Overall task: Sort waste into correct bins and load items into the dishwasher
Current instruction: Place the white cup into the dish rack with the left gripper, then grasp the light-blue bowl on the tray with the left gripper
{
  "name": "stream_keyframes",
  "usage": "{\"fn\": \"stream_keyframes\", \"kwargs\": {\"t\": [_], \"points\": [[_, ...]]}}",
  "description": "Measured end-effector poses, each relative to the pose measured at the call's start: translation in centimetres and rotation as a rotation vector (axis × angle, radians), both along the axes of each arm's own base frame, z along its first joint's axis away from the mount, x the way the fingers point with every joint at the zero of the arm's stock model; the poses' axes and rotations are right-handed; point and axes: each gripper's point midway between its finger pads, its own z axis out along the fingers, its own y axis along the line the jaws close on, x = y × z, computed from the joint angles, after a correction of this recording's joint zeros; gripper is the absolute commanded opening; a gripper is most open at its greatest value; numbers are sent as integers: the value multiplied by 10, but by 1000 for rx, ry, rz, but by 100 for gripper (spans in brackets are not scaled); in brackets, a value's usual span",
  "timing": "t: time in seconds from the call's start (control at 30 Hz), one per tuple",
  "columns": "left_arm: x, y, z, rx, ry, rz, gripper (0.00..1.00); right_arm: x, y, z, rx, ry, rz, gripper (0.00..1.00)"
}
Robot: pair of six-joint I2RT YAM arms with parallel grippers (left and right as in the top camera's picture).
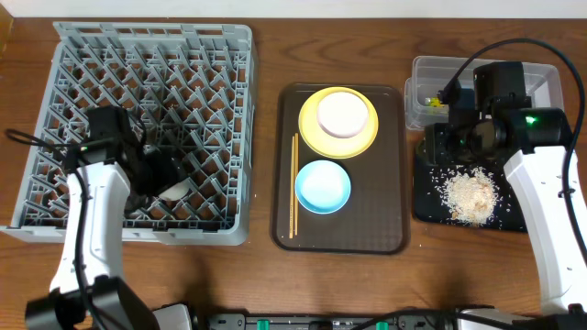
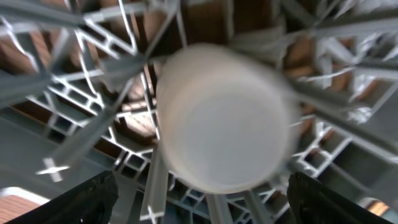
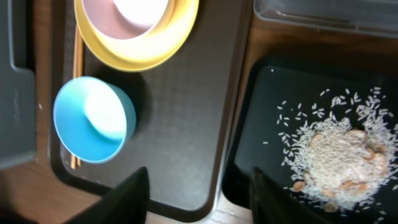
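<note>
The small white cup sits upside down in the grey dish rack, near its front edge. My left gripper is open just above the cup, its fingers apart on either side and not touching it. The pale yellow plate holds the white bowl. The light blue bowl and wooden chopsticks lie on the brown tray. My right gripper is open and empty over the gap between the brown tray and the black tray, which holds rice crumbs.
The clear tub stands behind the black tray with something blue and yellow inside, partly hidden by my right arm. The brown tray fills the middle of the wooden table. In the right wrist view the blue bowl and crumbs lie below.
</note>
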Motion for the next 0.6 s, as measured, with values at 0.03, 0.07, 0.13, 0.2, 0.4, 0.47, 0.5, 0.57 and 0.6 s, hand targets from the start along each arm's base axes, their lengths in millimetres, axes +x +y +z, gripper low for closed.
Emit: {"fn": "stream_keyframes", "kwargs": {"t": [0.03, 0.07, 0.13, 0.2, 0.4, 0.47, 0.5, 0.57, 0.6], "points": [[4, 1, 8, 9, -27, 0, 90, -1, 0, 0, 0, 4, 1, 68], [10, 2, 19, 20, -63, -3, 91, -2, 0, -1, -2, 7, 2, 69], [18, -1, 43, 41, -139, -18, 91, -3, 0, -1, -3, 12, 8, 69], [22, -12, 62, 54, -202, -58, 91, -4, 0, -1, -5, 15, 8, 68], [23, -86, 82, 37, -275, -296, 91, -2, -13, -2, -18, 18, -36, 68], [23, -113, 80, 25, -277, -384, 91, -1, -25, -2, -28, 20, -85, 71], [23, -130, 80, 18, -285, -436, 91, -1, -33, -2, -30, 22, -114, 72], [24, -159, 78, 5, -302, -524, 91, 0, -48, -1, -35, 19, -172, 74], [24, -176, 78, -2, -314, -573, 91, -1, -55, 0, -37, 16, -197, 76]]}}
